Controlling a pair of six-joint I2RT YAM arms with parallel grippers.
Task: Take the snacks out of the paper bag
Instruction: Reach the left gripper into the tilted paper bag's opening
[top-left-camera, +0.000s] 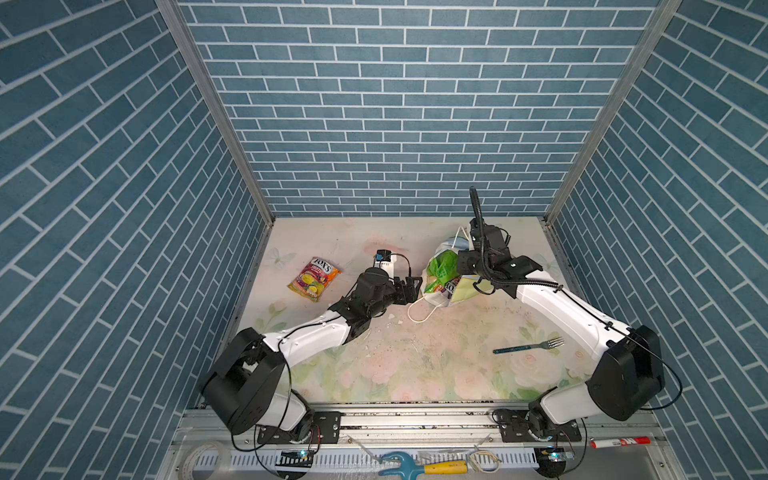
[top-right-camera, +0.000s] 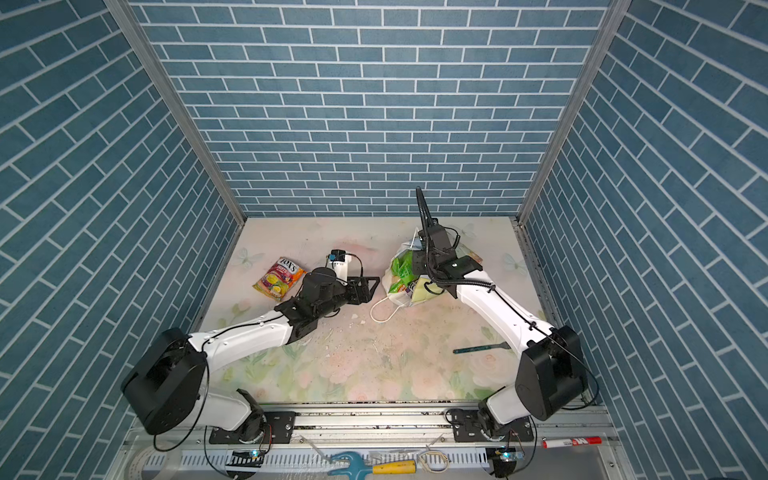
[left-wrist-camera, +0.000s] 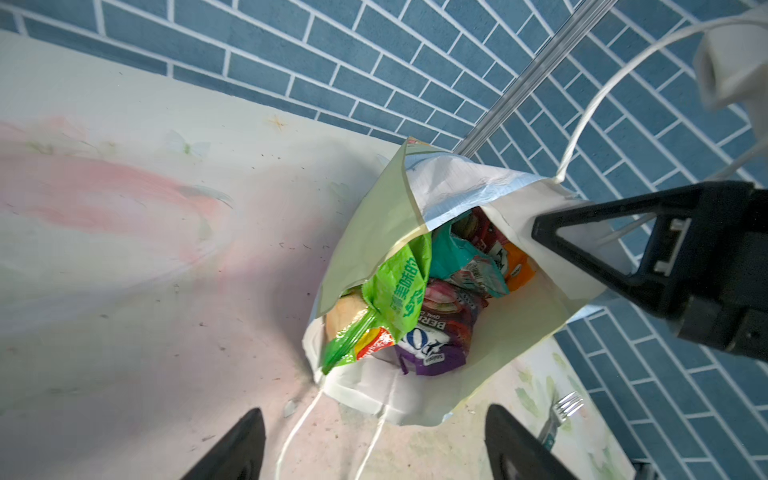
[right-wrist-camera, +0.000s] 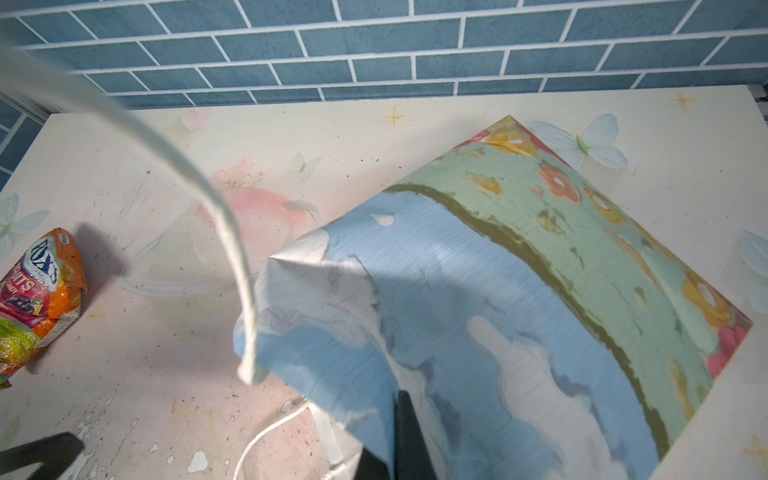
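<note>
crinkly plastic snacks (left-wrist-camera: 395, 291) in creased paper bag (left-wrist-camera: 365, 232), thin cord handles (right-wrist-camera: 232, 241)

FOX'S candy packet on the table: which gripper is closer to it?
Left. The left gripper hangs open between the FOX'S candy packet and paper bag; the right gripper pinches the bag's rim beyond.

The paper bag (left-wrist-camera: 365, 232) is matt and creased; snacks (left-wrist-camera: 399, 291) glossy, crinkly plastic; bench (top-left-camera: 415, 353) matt, scuffed, flaking.

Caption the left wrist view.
Open left gripper faces the paper bag of snacks, its rim pinched by the right gripper.
</note>
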